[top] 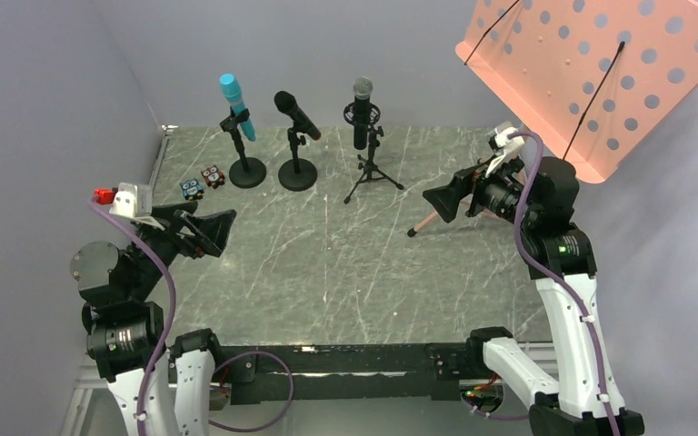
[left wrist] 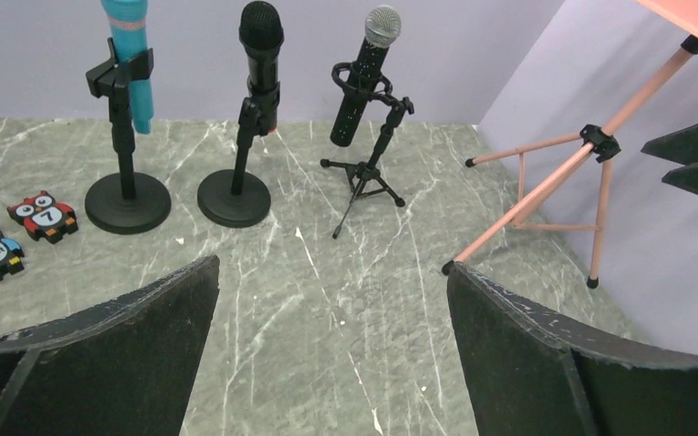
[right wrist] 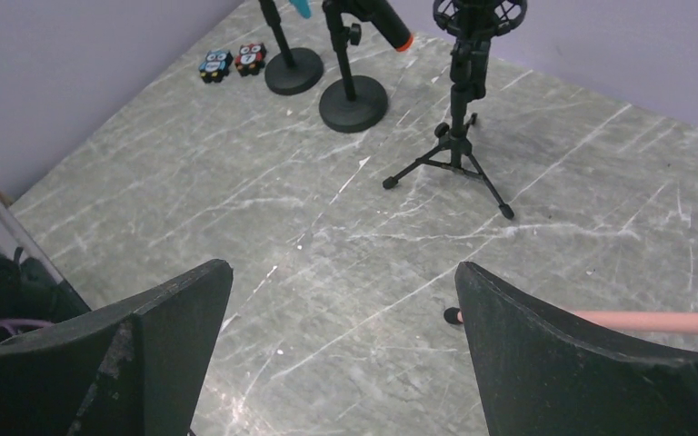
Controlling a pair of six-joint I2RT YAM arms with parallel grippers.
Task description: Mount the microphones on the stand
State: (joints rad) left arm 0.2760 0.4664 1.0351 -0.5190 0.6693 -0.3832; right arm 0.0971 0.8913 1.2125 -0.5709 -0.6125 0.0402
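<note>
Closest to the arms, the left end effector is spread wide and holds nothing, with only the grey bench under it. The right end effector is spread wide too and holds nothing. It hangs close to a leg of the pink music stand, and I cannot tell if it touches. Far across the bench, all three microphones sit in stands, well apart from both arms. The turquoise microphone leans in the clip of a round-foot stand. Just beside it, the black microphone with the orange end leans in the clip of a second round-foot stand. The microphone with the silver mesh head stands straight up in a ring holder on a small tripod stand. These microphones look hard and stiff, and probably not heavy. Their round, smooth bodies could slip or roll in a grip. I think the best place to hold one is the middle of the body, squeezing across it. The mesh head looks like it could dent, so keep off it. The thin tripod looks light and may tip if bumped.
</note>
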